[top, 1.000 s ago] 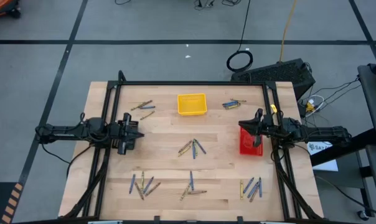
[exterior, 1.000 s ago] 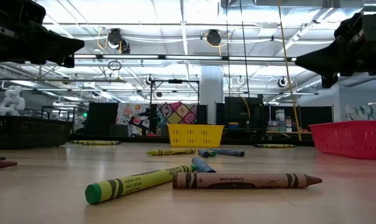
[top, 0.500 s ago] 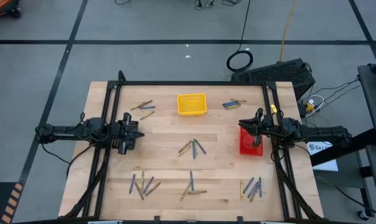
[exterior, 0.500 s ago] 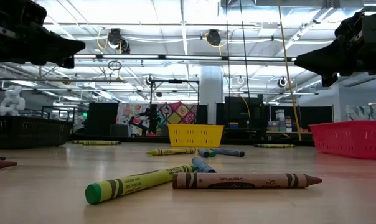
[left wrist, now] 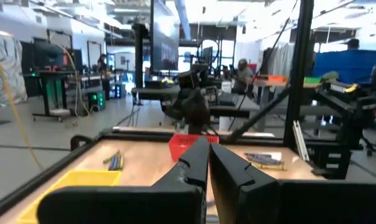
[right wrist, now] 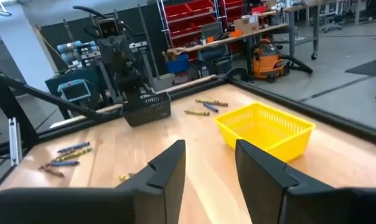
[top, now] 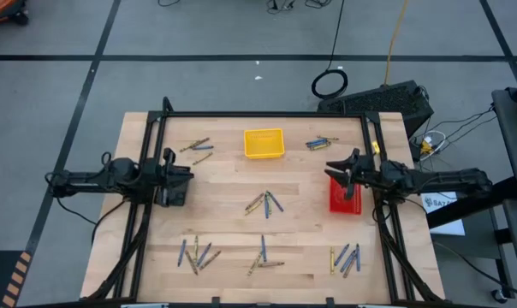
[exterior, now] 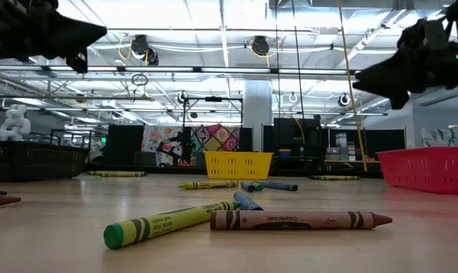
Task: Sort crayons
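Right claw [top: 335, 171] hangs above the red square basket [top: 345, 196] at the bench's right edge, its two dark fingers [right wrist: 166, 168] parted with nothing between them; left claw [top: 183, 177] hovers at the left side with its fingers pressed together, empty. Thin wax crayons in blue, yellow and olive-brown lie in loose clusters on the pale wooden bench [top: 224, 214]: a central cluster [top: 264, 203], a far-left cluster [top: 196, 151] and a far-right group [top: 321, 143] flanking the yellow square basket [top: 264, 143], and three near-edge clusters [top: 197, 254], [top: 264, 257], [top: 346, 257]. The far-right group lies just beyond the right claw, toward the far edge, its sticks running roughly across the bench; the right arm is plainly the nearer. The central cluster sits between the two claws, its sticks fanned at differing angles, so a wrist turn would probably be needed to straddle one.
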Robot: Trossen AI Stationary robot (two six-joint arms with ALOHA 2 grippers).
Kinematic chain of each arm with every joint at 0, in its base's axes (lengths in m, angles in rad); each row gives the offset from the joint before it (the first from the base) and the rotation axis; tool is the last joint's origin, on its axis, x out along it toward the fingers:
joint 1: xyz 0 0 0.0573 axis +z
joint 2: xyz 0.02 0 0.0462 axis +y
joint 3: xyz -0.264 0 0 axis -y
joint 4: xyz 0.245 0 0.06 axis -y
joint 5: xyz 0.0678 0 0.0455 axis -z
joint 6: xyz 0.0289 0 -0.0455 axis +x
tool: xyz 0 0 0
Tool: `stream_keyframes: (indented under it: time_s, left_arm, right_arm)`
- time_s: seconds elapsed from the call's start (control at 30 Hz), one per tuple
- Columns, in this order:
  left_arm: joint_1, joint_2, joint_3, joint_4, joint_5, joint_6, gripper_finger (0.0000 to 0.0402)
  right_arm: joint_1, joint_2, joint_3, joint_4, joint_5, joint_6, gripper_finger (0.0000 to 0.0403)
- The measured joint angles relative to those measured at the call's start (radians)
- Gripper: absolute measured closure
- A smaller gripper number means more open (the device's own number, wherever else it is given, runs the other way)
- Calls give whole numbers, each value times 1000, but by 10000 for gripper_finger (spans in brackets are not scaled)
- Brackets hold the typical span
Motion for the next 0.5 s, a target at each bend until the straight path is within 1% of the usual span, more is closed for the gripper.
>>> stream_keyframes:
  time_s: [0.13, 0.23, 0.33, 0.43, 0.5]
  left_arm:
    - [0, 21, 35, -93, -3, 0, 382]
    - [0, 49, 51, -153, -33, -1, 382]
    - [0, 78, 61, -153, -41, 1, 382]
    - [0, 111, 68, -154, -96, 0, 382]
    - [0, 139, 75, -168, -132, -15, 382]
  right_arm:
    - [0, 97, 97, -3, 0, -8, 273]
    - [0, 192, 177, -64, 0, -32, 273]
    - [0, 298, 260, -139, 17, -34, 273]
    - [0, 400, 324, -200, 57, -34, 273]
    - [-4, 457, 353, -239, 59, -34, 273]
